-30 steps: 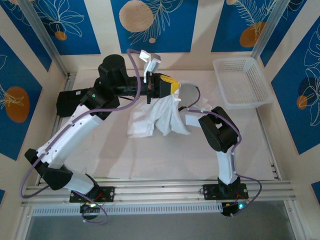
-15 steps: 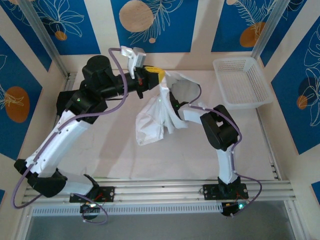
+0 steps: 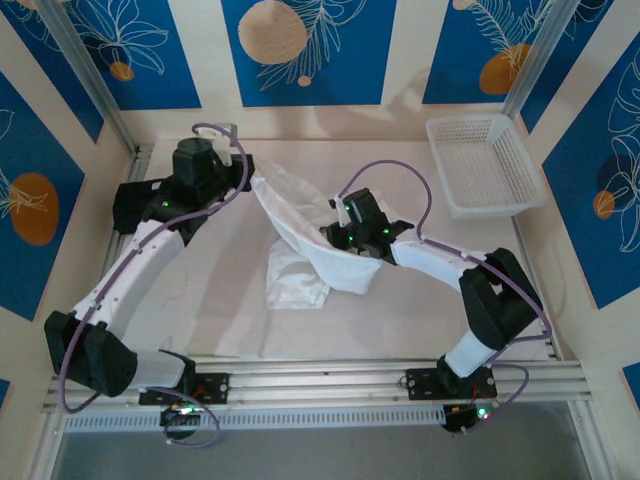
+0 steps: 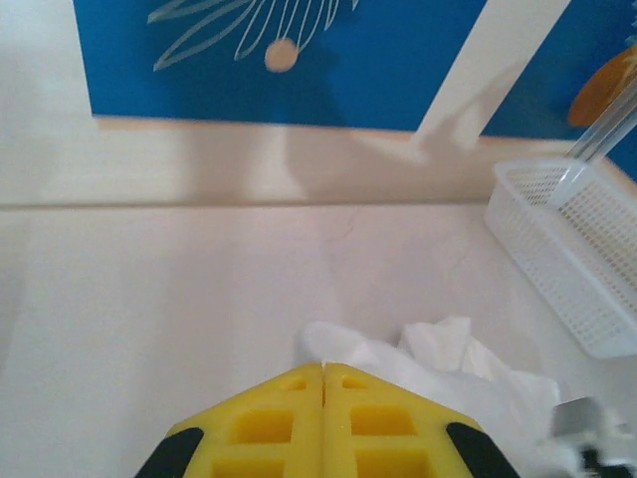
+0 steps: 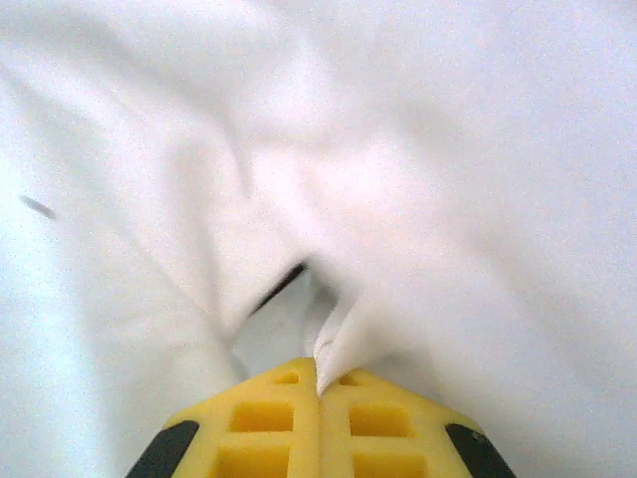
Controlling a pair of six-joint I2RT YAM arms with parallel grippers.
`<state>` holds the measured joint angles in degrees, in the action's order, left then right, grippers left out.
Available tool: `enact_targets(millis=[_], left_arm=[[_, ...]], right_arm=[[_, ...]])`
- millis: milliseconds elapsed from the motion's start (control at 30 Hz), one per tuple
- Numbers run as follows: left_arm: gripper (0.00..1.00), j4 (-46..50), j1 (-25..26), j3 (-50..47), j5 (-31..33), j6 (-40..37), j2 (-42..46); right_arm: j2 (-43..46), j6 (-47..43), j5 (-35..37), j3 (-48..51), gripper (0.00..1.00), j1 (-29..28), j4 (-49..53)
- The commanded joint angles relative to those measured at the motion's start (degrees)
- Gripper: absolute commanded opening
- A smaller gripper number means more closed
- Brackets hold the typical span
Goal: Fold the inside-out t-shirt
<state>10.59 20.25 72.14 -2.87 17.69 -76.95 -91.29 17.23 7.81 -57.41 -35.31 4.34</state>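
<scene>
Here, your left end effector and right end effector each pinch the inside-out t-shirt well to the left of the basket.

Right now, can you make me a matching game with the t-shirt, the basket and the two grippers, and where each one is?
Things:
1 t-shirt
2 basket
3 left gripper
4 right gripper

Places:
A far right corner of the table
B shut on cloth at the far left
C shut on cloth mid-table
D stretched between both grippers

Pairs: 1-D, 2-A, 3-B, 4-C
</scene>
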Motion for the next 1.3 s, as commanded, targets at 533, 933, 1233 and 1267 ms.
enact_targets(millis=[533, 933, 1233, 1267], left_arm=[[0.0, -21.32, 1.37, -12.66, -15.62, 5.64, -4.7], [0.0, -14.25, -2.14, -22.1, 6.09, 8.13, -2.08], [0.34, -14.64, 0.04, -25.63, 3.1, 5.84, -4.4], [0.42, -14.63, 0.19, -26.66, 3.71, 5.81, -2.53]], right_arm=[[-0.55, 8.46, -17.33, -12.5, 0.0, 2.57, -18.49], [3.96, 16.1, -27.86, -10.5, 0.0, 9.9, -28.72], [-0.77, 23.28, -31.84, -10.28, 0.0, 9.9, -34.59], [-0.66, 22.53, -31.04, -10.25, 0.0, 9.91, -33.23]])
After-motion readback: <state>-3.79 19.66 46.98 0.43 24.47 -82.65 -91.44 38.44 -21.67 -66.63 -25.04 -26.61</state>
